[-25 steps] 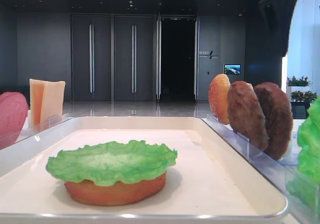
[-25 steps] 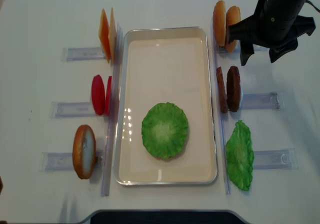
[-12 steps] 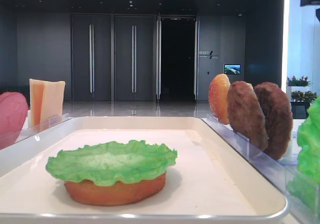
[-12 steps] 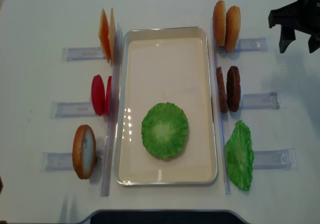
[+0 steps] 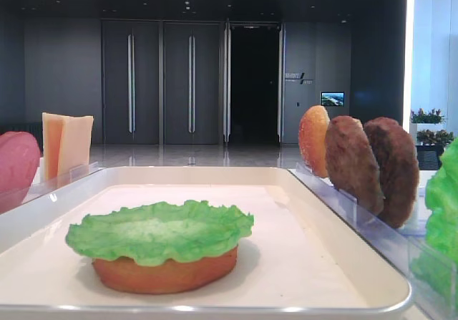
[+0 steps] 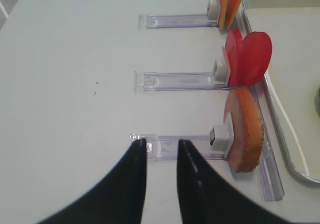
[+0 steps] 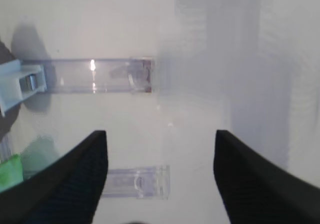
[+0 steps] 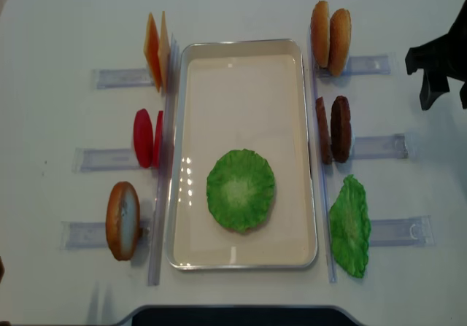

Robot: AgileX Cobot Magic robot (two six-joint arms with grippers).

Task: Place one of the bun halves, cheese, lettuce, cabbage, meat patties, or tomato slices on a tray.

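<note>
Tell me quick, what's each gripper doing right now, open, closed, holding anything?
Left gripper: closed, holding nothing, above a clear plastic rack.
Right gripper: open, empty, over the white table.

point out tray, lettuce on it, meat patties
tray (image 8: 241,46), overhead view, far rim.
lettuce (image 8: 240,189), overhead view, leaf centre.
meat patties (image 8: 340,128), overhead view, top edge of the outer patty.

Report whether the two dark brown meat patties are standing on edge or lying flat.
Standing on edge. The two dark brown meat patties sit upright, side by side, in a clear plastic rack right of the white rectangular tray.
</note>
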